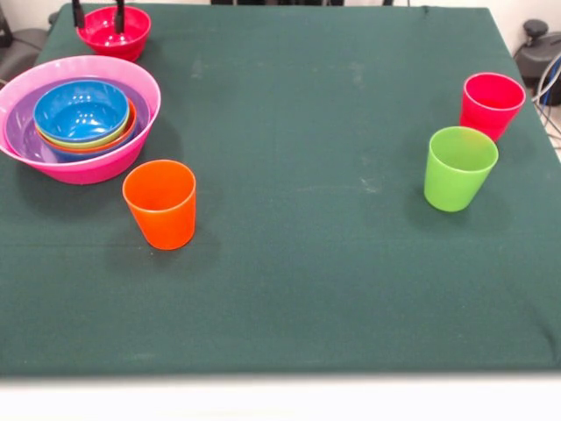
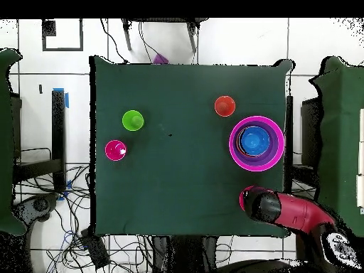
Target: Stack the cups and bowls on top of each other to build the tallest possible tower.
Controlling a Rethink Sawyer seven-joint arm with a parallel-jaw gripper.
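The tower (image 1: 81, 123) stands at the left: a huge pink bowl (image 1: 131, 156) holds purple, orange and lime green bowls, with a blue bowl (image 1: 81, 110) on top. It also shows in the overhead view (image 2: 257, 143). A red-pink bowl (image 1: 118, 35) sits apart at the far left corner. My gripper (image 1: 98, 14) is open just over it, one finger at its left rim and one over its inside. The orange cup (image 1: 160, 203), lime green cup (image 1: 459, 167) and red-pink cup (image 1: 491, 103) stand upright and apart on the cloth.
The table wears a dark green cloth (image 1: 298, 263). In the overhead view my arm (image 2: 291, 212) reaches in from the lower right and covers most of the red-pink bowl (image 2: 244, 197). Cables lie on the floor around the table.
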